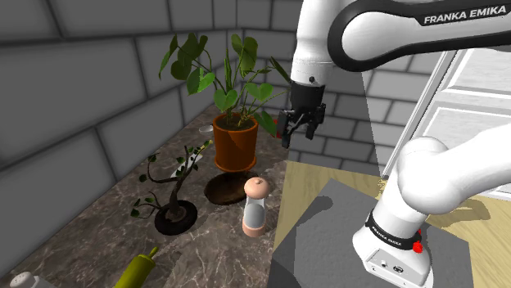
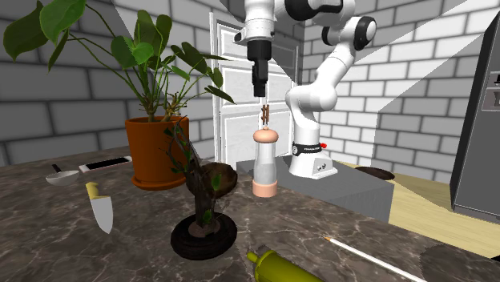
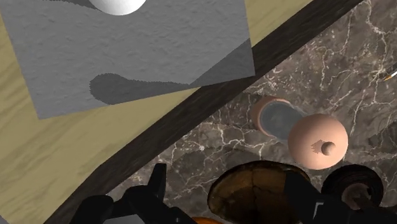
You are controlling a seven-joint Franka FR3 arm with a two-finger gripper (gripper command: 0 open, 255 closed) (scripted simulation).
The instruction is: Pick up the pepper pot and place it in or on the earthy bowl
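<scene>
The gripper (image 1: 300,135) hangs high, fingers spread and empty, while the pepper pot (image 1: 255,207) stands well below them on the marble counter (image 1: 209,249), beside the brown bowl (image 1: 223,190).

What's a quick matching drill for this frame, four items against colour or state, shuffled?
Items:
1. pepper pot
2. bowl
3. plant pot
4. gripper

Colour or state:
A. orange
B. open, holding nothing
C. dark brown
D. pink cap and base

Pairs: 1-D, 2-C, 3-A, 4-B
</scene>
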